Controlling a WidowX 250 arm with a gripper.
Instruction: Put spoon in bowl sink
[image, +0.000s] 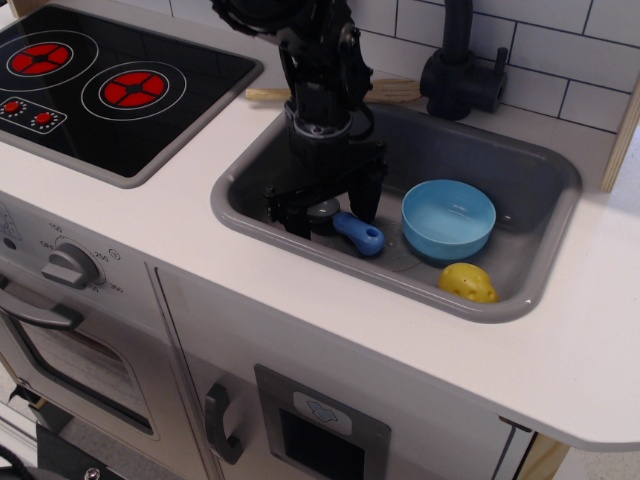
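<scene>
Hand hanging low in sink, fingers spread wide astride spoon, apparently gripping nothing yet. Spoon lying on sink floor, just left of bowl. Grasp step; next: closing, lifting, carrying right.

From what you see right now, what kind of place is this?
It looks like a toy kitchen: a grey sink set in a white counter, a stove top with red printed rings, and an oven knob below.
</scene>
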